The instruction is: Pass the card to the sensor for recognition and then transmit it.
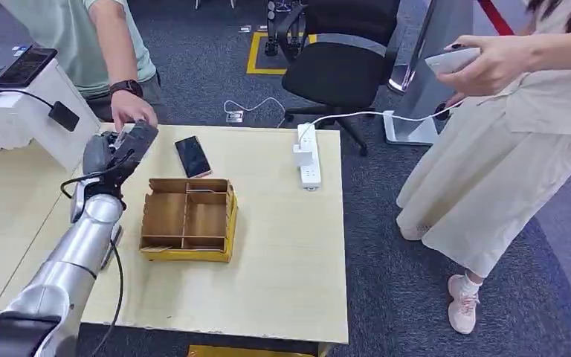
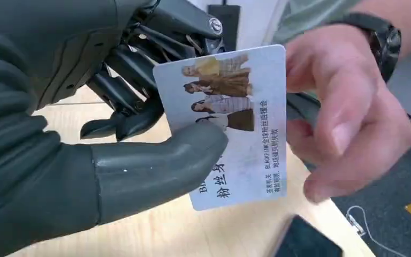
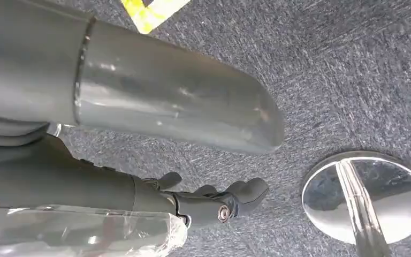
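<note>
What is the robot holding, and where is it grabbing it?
The left robot hand pinches a card at one edge, thumb pressed on its printed face. A person's hand holds the opposite edge. The right robot hand holds nothing.

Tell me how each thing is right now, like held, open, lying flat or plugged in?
card: pinched by the left robot hand, a person's hand also on it
right robot hand: holding nothing, hanging over the carpet
cardboard tray: open, compartments empty
phone: lying flat, screen dark
power strip: white charger plugged in
</note>
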{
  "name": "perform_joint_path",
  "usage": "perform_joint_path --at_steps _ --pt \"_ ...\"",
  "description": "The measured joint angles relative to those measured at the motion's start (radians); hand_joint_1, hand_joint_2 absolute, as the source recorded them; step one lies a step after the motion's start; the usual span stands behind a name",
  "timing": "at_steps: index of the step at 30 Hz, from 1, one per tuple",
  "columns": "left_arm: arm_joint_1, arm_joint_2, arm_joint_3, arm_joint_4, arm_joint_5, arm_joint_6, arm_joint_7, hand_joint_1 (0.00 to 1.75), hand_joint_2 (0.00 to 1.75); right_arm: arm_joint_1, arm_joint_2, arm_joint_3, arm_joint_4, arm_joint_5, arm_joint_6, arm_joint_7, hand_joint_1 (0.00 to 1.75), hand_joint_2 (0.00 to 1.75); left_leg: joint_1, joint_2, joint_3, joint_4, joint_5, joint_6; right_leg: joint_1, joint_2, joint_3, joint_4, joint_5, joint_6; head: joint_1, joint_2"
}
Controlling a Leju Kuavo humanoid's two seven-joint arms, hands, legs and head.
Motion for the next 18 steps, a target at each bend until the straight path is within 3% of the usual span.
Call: perform_joint_path --at_steps 6,12,13,14,18 --pt "-0.072 -0.044 -0.03 0.111 -0.022 0.077 -0.022 1.75 1.75 0.0 0.0 0.006 0.003 -0.009 0.0 0.0 0.0 0.0 0.0 0.0 0.0 0.0 0.0 0.0 0.0 0.0 0.0 0.0 0.0 0.0 0.0 0.0" --pt "-0.098 -0.058 -0.031 0.157 -0.027 0.139 -0.037 1.75 1.75 0.002 0.0 0.008 0.006 -0.015 -0.003 0.0 0.0 0.0 0.0 0.0 0.0 0.0 0.0 0.0 0.0 0.0 0.0 0.0 0.0 0.0 0.0 0.0" --pt "-0.101 -0.059 -0.031 0.16 -0.027 0.142 -0.037 0.14 1.75 0.002 0.0 0.008 0.006 -0.015 -0.003 0.0 0.0 0.0 0.0 0.0 0.0 0.0 0.0 0.0 0.0 0.0 0.0 0.0 0.0 0.0 -0.001 0.0" --pt "-0.103 -0.059 -0.031 0.163 -0.023 0.146 -0.037 0.0 1.75 0.002 0.0 0.008 0.006 -0.015 -0.003 0.0 0.0 0.0 0.0 0.0 0.0 0.0 0.0 0.0 0.0 0.0 0.0 0.0 0.0 0.0 -0.001 0.0" --pt "-0.103 -0.059 -0.031 0.165 -0.017 0.158 -0.038 0.0 1.75 0.002 0.0 0.01 0.006 -0.016 -0.003 0.0 0.0 0.0 0.0 0.0 0.0 0.0 0.0 0.0 0.0 0.0 0.0 0.0 0.0 0.0 -0.001 0.0"
